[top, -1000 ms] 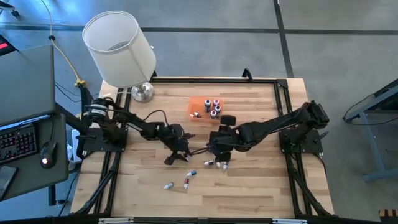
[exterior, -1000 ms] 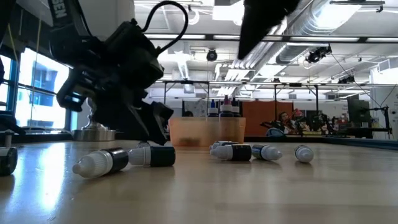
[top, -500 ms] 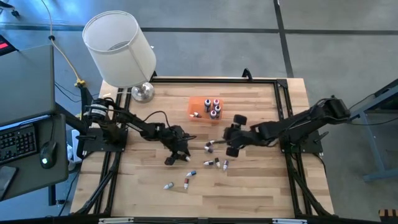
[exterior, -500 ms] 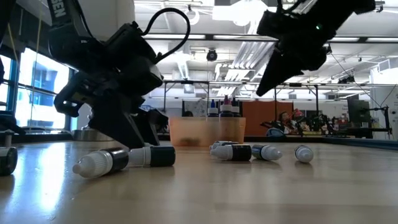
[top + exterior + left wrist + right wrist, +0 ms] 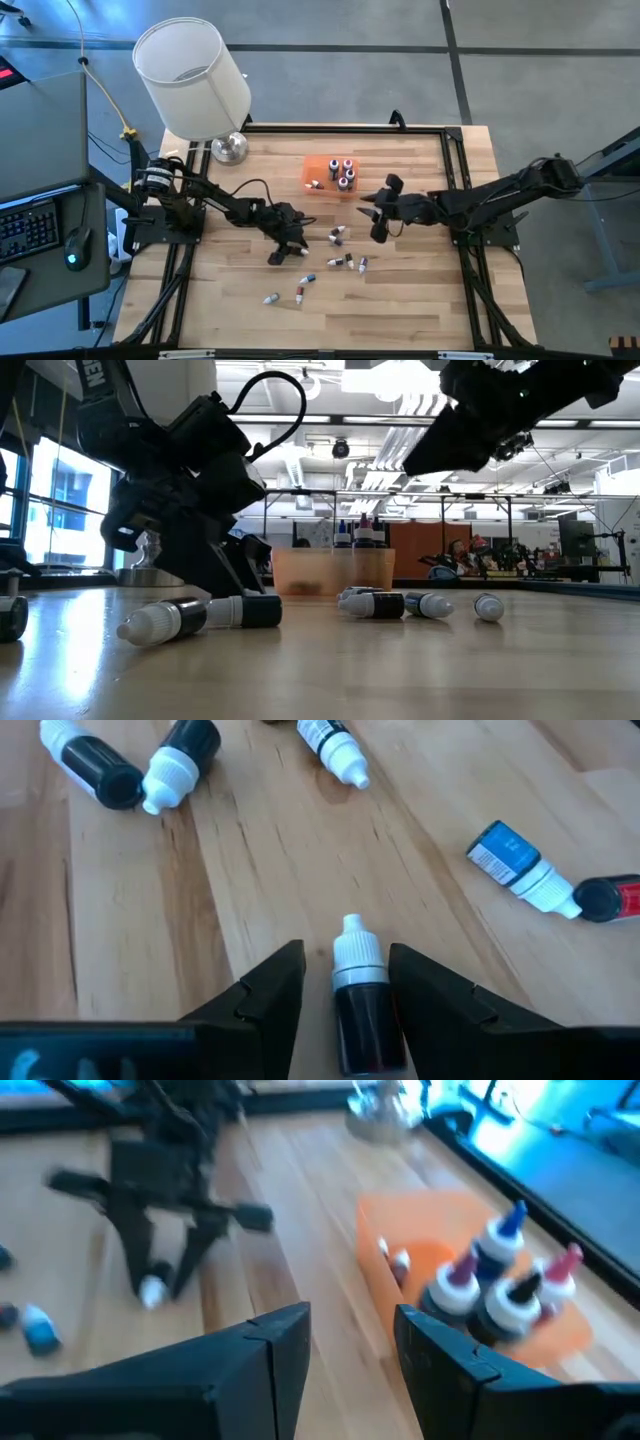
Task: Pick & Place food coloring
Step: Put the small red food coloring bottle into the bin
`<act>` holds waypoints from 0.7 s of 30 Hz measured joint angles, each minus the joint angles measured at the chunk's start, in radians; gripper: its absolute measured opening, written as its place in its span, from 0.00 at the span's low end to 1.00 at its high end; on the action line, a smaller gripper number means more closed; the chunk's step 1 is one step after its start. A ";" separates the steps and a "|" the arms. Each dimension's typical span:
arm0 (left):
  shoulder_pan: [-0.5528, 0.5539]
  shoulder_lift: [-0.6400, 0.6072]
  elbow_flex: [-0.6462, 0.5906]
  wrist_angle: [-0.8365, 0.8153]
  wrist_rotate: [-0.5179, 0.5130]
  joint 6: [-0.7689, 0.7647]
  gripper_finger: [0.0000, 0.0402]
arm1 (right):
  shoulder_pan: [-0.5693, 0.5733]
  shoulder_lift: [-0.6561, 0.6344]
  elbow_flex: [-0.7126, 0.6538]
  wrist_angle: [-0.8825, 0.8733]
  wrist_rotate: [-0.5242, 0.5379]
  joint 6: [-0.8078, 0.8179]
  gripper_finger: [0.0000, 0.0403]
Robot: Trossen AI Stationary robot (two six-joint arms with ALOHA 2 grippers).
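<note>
A: The high view looks straight down on the whole table; the low one sits at tabletop level, facing the room.

B: Each wrist view looks close past its own fingers. High, low and right wrist views share the orange tray.

Open-plan robotics lab: exposed ceiling ducts, workbenches behind (people seated there)

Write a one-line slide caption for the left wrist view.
Left tool open around a lying dark bottle; five more bottles scattered beyond.
</note>
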 joint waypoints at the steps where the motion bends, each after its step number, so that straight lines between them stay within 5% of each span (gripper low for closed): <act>1: 0.000 0.000 0.000 0.000 -0.002 0.000 0.37 | 0.000 -0.001 -0.001 0.019 -0.010 -0.012 0.35; 13: 0.002 0.001 0.000 -0.015 -0.013 -0.002 0.21 | 0.000 -0.001 -0.001 0.062 -0.062 -0.023 0.35; 21: 0.001 -0.030 0.004 -0.027 -0.035 -0.013 0.20 | 0.000 -0.001 -0.001 0.062 -0.062 -0.023 0.35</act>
